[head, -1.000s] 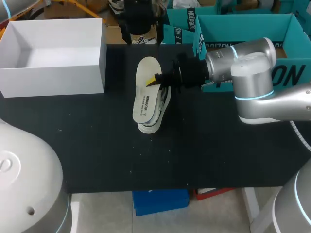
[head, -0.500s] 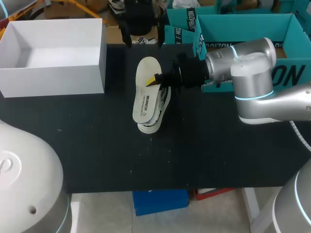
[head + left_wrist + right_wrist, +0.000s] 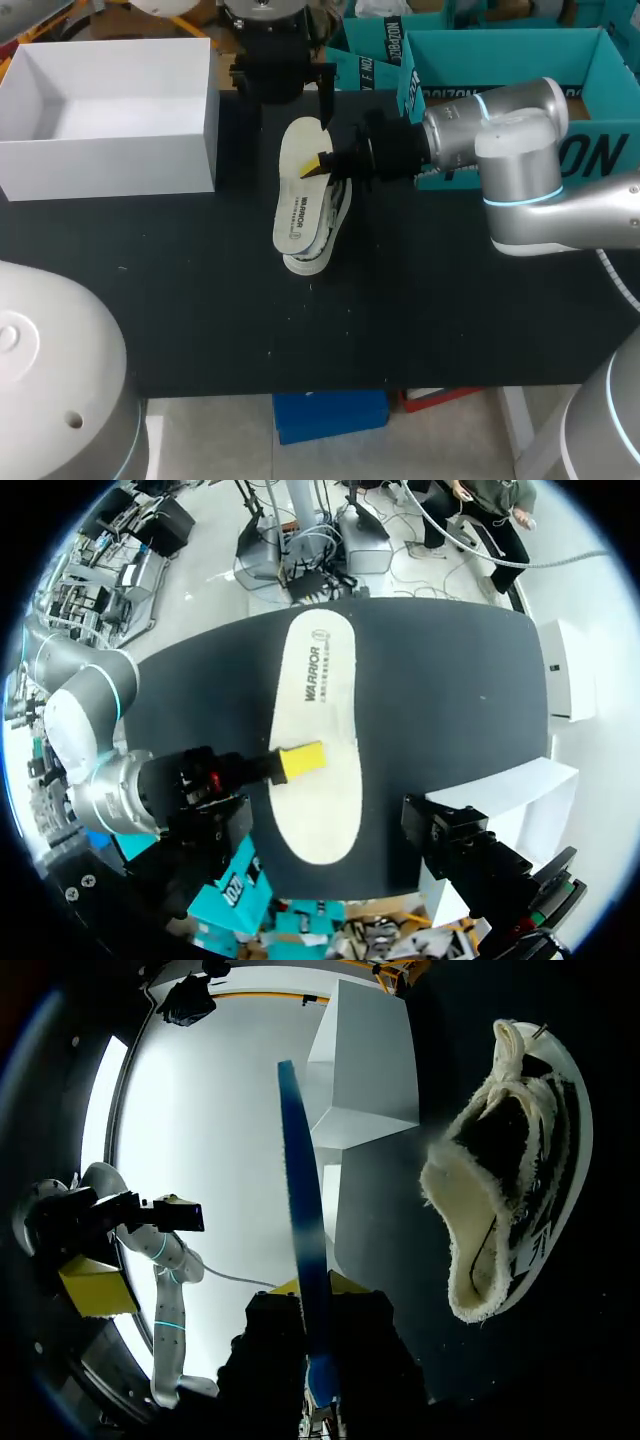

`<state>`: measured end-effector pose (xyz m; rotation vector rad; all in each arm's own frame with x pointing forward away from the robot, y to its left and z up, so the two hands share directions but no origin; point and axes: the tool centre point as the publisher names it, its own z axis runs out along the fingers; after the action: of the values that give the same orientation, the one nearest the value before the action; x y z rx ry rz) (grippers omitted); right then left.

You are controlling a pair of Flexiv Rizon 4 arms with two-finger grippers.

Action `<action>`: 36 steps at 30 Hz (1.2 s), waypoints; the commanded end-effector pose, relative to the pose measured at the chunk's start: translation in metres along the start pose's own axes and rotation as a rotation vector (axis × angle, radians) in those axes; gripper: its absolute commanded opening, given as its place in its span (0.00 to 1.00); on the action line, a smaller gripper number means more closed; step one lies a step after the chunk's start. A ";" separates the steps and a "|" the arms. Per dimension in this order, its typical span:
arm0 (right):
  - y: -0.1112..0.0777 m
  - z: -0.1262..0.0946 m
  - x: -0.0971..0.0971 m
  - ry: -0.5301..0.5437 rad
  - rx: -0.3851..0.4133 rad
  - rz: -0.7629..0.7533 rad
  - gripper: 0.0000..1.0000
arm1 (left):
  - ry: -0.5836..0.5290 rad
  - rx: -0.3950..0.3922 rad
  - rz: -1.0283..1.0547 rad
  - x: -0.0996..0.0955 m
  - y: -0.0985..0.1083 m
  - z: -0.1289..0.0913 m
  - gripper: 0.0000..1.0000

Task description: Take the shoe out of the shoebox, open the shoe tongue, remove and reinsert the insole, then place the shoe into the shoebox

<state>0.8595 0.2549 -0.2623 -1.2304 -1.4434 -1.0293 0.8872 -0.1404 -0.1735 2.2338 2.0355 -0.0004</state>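
- While my right hand (image 3: 322, 163) comes in from the right side of the black bench (image 3: 450, 320), it is clamped on the insole (image 3: 300, 195) at one long edge. One yellow fingertip (image 3: 325, 160) lies on the pale upper face.
- From my right wrist the insole (image 3: 303, 1260) shows edge-on, with a blue underside, and a yellow tip sits on either side of it.
- Held out of the shoe (image 3: 336, 212), the insole lies over it with the pale face up. I cannot tell whether the two touch.
- From my right wrist the shoe (image 3: 510, 1160) lies on the bench beside the insole, its fleecy opening turned toward my hand and its laces at the far end.
- My left hand (image 3: 284, 92) hangs over the far edge of the bench, just beyond the end of the insole. Its fingers are apart and hold nothing.
- From my left wrist the insole (image 3: 318, 730) lies lengthwise below, with the right hand's yellow tip (image 3: 301, 761) on it.
- At the far left corner of the bench stands the white shoebox (image 3: 200, 120), lid off, well apart from the shoe.
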 end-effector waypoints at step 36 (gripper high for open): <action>0.000 0.001 0.000 -0.001 -0.001 0.001 0.00 | -0.295 -0.023 0.054 0.046 -0.112 0.002 1.00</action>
<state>0.8595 0.2548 -0.2623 -1.2305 -1.4433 -1.0293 0.7713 -0.1026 -0.1786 2.1911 1.8896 -0.1211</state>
